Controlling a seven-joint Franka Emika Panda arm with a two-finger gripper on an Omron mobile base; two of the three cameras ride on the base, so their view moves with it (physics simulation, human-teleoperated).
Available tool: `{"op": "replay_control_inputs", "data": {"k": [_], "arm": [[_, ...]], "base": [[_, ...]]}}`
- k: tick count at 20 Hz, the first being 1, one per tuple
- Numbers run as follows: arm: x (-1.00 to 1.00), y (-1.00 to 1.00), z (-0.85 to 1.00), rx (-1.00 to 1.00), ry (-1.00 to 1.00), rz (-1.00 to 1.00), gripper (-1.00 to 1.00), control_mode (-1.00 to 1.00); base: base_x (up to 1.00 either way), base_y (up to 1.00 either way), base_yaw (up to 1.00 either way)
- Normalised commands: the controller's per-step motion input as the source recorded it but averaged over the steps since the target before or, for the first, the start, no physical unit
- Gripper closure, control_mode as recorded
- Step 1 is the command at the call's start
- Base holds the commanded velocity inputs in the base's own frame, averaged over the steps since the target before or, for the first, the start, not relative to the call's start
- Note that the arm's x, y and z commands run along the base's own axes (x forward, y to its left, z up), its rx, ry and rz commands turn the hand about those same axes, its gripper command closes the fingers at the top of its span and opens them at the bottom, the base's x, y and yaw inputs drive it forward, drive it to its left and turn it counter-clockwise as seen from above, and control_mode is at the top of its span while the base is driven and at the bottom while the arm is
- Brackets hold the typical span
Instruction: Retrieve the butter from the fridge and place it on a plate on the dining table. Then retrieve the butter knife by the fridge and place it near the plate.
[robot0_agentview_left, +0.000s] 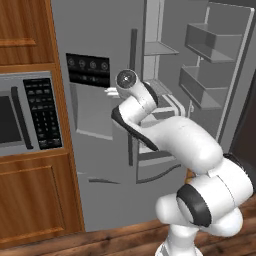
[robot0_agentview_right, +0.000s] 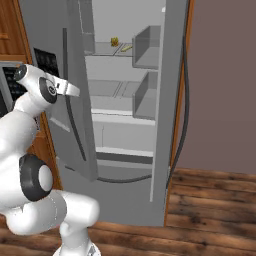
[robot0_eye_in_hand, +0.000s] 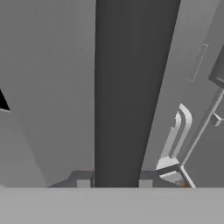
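Fridge (robot0_agentview_right: 125, 100): right door open; no legible writing. Butter (robot0_agentview_right: 126, 48): upper shelf, seen from right base view. Gripper (robot0_eye_in_hand: 113, 179): fingers apart, straddling dark handle (robot0_eye_in_hand: 131, 87). Microwave (robot0_agentview_left: 27, 115): left.

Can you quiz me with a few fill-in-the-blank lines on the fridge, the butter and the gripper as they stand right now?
1. The right-hand door of the fridge stands ____.
2. The butter lies on the ____ shelf inside the fridge.
3. In the hand view, the dark bar between the gripper fingertips is the fridge door's ____.
4. Set into the wooden cabinets left of the fridge is a ____.

Missing words: open; top; handle; microwave
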Motion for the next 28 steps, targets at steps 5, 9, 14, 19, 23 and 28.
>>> {"op": "replay_control_inputs", "data": {"k": [5, 9, 14, 19, 23, 28], "arm": [[-0.72, 0.75, -0.03, 0.0, 0.06, -0.04, 1.0, -1.0], [-0.65, 0.98, 0.0, 0.0, 0.06, -0.05, 1.0, -1.0], [-0.59, 1.0, 0.0, -0.02, 0.09, -0.08, 1.0, -1.0], [-0.3, 0.76, -0.06, 0.0, 0.07, -0.07, 1.0, -1.0], [-0.1, 0.29, 0.0, 0.0, 0.01, -0.07, -1.0, -1.0], [-0.09, 0.01, 0.0, 0.0, 0.0, -0.05, -1.0, -1.0]], "base": [[0.0, 0.0, 0.0], [0.0, 0.0, 0.0], [0.0, 0.0, 0.0], [0.0, 0.0, 0.0], [0.0, 0.0, 0.0], [0.0, 0.0, 0.0]]}}
